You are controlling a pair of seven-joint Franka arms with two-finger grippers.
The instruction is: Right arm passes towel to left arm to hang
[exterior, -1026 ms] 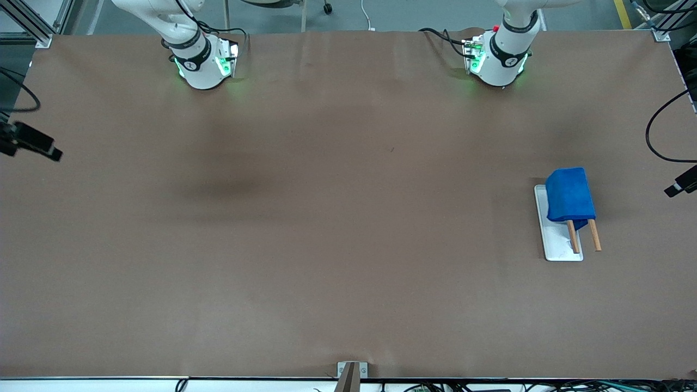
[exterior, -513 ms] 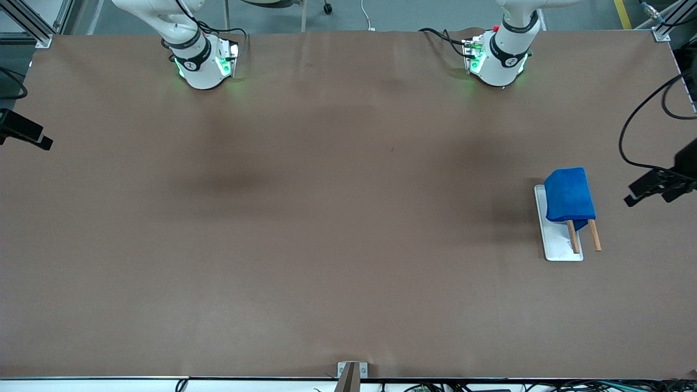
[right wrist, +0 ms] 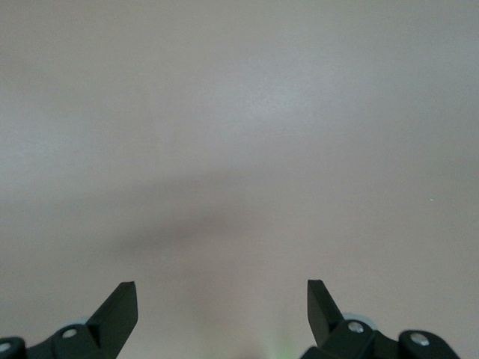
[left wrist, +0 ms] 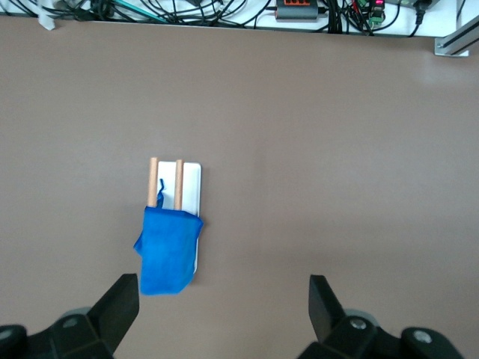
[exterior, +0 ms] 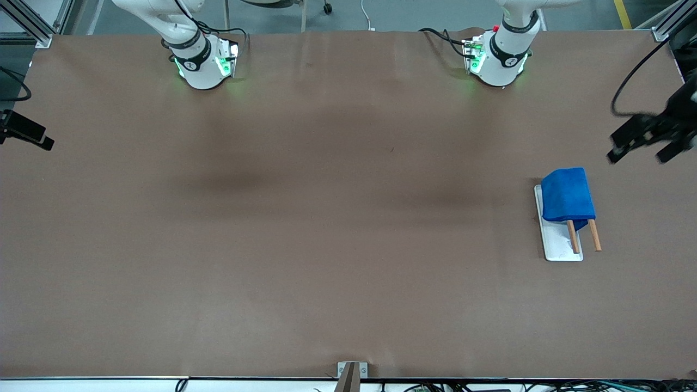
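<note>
Towel [exterior: 567, 193]: blue, draped over two wooden rails [exterior: 594, 235] of white-based rack [exterior: 556, 246], toward left arm's end of table [exterior: 326, 218]. Judged hung already.

Handling (est.): soft, light, limp; sags and bunches, not fragile, little slip. Best pinch at hem edge or fold over rail; pinching both layers risks dragging it off rack.

Left gripper [left wrist: 224, 307]: up in air over table edge near rack, jaws fully apart, nothing held, touching nothing.

Right gripper [right wrist: 222, 303]: over bare table, jaws wide, empty. Arm waits.
</note>
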